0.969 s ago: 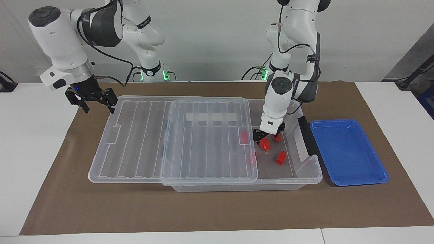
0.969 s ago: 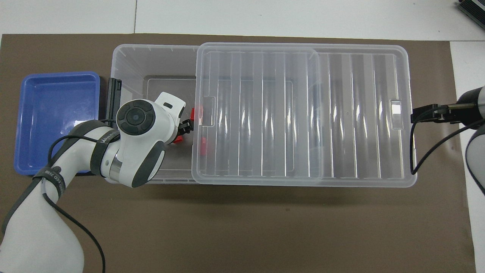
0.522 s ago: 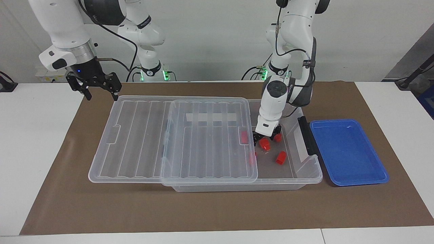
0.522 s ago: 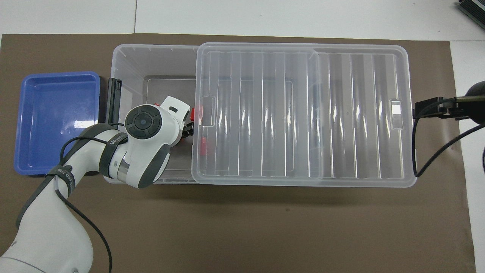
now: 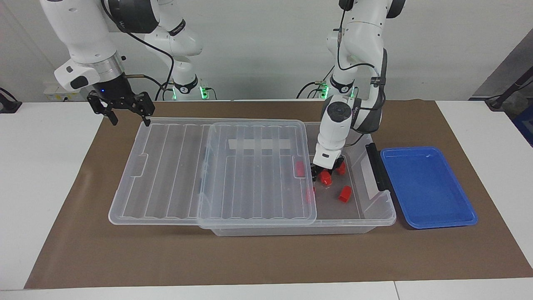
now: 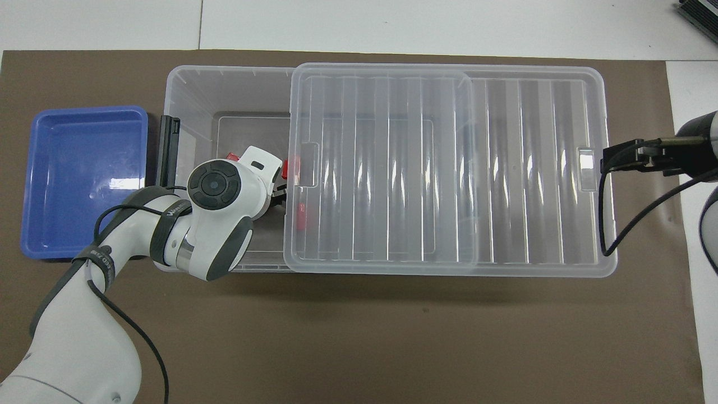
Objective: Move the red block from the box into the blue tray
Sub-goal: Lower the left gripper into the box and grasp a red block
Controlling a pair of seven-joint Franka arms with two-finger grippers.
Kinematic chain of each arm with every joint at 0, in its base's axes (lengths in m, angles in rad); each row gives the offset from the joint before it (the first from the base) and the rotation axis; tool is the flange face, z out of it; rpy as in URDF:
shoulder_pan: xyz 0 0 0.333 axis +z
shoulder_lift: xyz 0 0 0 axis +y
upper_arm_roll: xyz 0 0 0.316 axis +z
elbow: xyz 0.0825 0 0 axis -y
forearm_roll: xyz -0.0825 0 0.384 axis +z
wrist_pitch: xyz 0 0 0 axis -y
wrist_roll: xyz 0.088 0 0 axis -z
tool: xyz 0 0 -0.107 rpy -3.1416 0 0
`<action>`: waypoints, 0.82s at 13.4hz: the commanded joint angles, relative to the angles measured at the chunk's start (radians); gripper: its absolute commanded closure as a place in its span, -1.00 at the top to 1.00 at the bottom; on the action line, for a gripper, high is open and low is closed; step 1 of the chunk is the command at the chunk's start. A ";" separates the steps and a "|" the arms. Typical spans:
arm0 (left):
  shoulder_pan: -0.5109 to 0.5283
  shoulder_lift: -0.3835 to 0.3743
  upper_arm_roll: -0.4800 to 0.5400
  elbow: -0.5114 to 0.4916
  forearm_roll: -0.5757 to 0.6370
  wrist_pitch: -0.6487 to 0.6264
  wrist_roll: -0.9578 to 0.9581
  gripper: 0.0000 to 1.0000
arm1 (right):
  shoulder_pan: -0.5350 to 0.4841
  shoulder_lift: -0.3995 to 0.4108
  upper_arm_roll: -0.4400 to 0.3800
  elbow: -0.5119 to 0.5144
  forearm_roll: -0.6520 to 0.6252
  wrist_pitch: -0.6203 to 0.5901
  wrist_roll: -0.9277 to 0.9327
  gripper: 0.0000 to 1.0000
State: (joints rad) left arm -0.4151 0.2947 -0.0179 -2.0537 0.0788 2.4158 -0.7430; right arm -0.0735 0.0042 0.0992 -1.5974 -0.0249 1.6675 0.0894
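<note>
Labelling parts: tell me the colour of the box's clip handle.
Black. The handle shows best in the facing view, beside the tray.

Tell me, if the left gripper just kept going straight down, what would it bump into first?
Most likely a red block: the left gripper points down into the open end of the box, right at that block. Whether it already touches it is hard to tell.
</note>
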 commanded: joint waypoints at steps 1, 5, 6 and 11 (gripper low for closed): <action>-0.016 -0.006 0.015 -0.017 0.001 0.003 0.002 -0.58 | -0.009 0.014 0.007 0.028 0.010 -0.023 0.019 0.93; -0.018 -0.006 0.015 0.000 0.001 -0.039 0.005 -0.81 | -0.019 0.013 0.007 0.030 0.007 -0.035 0.024 0.95; -0.016 -0.015 0.016 0.033 0.001 -0.114 0.005 -0.81 | -0.009 0.011 0.005 0.030 0.007 -0.044 0.024 0.95; 0.051 -0.068 0.015 0.265 -0.011 -0.501 0.121 -0.83 | 0.113 -0.003 -0.125 0.030 0.010 -0.069 0.024 0.95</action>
State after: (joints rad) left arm -0.4013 0.2536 -0.0035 -1.8510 0.0789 2.0311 -0.6881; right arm 0.0088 0.0036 0.0136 -1.5796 -0.0249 1.6248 0.0928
